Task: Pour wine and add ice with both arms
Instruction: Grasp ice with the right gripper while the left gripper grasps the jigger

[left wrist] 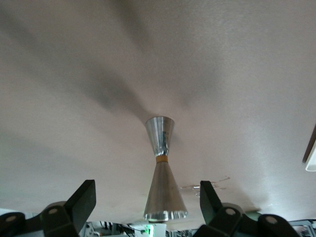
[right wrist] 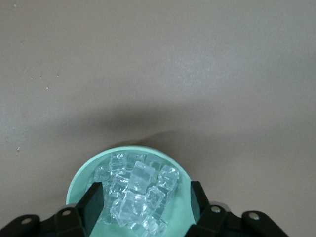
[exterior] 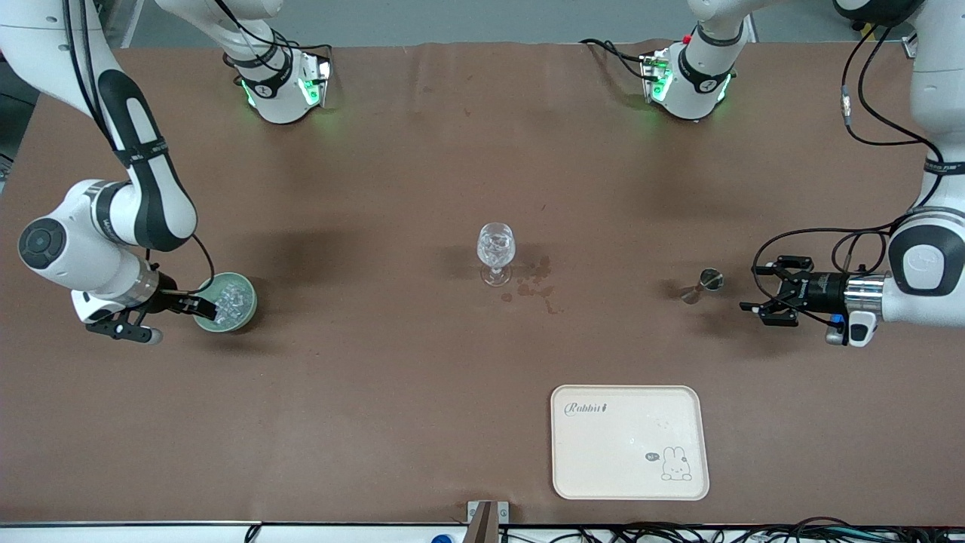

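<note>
While the brown table (exterior: 377,422) fills the front view, the right end effector (exterior: 197,303) sits at the middle left of the frame, its fingers reaching over the rim of a pale green bowl (exterior: 246,315) heaped with ice (exterior: 230,298). Its fingers stand apart, with nothing gripped between them. At the centre of the frame stands a clear stemmed glass (exterior: 495,253), with dark stains (exterior: 537,286) on the table just beside its foot. At the middle right, the left end effector (exterior: 763,290) slants downward, fingers spread wide, pointing at a small metal jigger (exterior: 703,285) that stands upright near it but apart. A cream tray (exterior: 629,443) with a rabbit drawing lies at the lower right of centre.

In the left wrist view, the jigger (left wrist: 163,170) stands at the lower centre, an hourglass shape with a gold band at its waist. The two black fingers (left wrist: 81,200) show at the bottom corners, wide apart on either side of it and not touching it.

In the right wrist view, the bowl (right wrist: 180,197) sits at the bottom centre, filled with ice (right wrist: 136,192) cubes. The black fingers (right wrist: 93,205) straddle the pile at the bottom edge, moderately apart; whether they touch any cube I cannot tell.
</note>
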`<state>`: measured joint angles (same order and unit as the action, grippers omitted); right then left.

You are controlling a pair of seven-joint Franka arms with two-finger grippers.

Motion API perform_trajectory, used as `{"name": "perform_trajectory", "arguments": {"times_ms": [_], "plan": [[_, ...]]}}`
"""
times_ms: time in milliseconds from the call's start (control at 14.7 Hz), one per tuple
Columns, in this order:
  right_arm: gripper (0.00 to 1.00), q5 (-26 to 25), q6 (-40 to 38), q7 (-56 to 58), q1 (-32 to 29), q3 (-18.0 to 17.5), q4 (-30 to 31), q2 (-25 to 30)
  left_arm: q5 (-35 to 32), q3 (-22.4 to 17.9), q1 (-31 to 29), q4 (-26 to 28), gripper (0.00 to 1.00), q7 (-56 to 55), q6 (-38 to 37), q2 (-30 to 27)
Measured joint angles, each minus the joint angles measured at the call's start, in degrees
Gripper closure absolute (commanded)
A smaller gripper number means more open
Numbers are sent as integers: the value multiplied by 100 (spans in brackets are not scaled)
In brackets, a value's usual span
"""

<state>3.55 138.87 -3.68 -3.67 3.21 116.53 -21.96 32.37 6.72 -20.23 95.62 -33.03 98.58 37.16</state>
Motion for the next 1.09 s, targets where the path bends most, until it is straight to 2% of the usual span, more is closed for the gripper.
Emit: {"name": "perform_trajectory", "arguments": {"times_ms": [477,749,1090], "plan": [[33,0,196,-364,172,-19,127,-151,745,-8,-60,75,16,-1,9,397],[39,0,563,-368,173,-19,409,-157,1053,-5,-58,195,24,-1,9,534],[39,0,576,-438,205,-23,476,-157,1183,19,-30,230,30,15,9,673]]}}
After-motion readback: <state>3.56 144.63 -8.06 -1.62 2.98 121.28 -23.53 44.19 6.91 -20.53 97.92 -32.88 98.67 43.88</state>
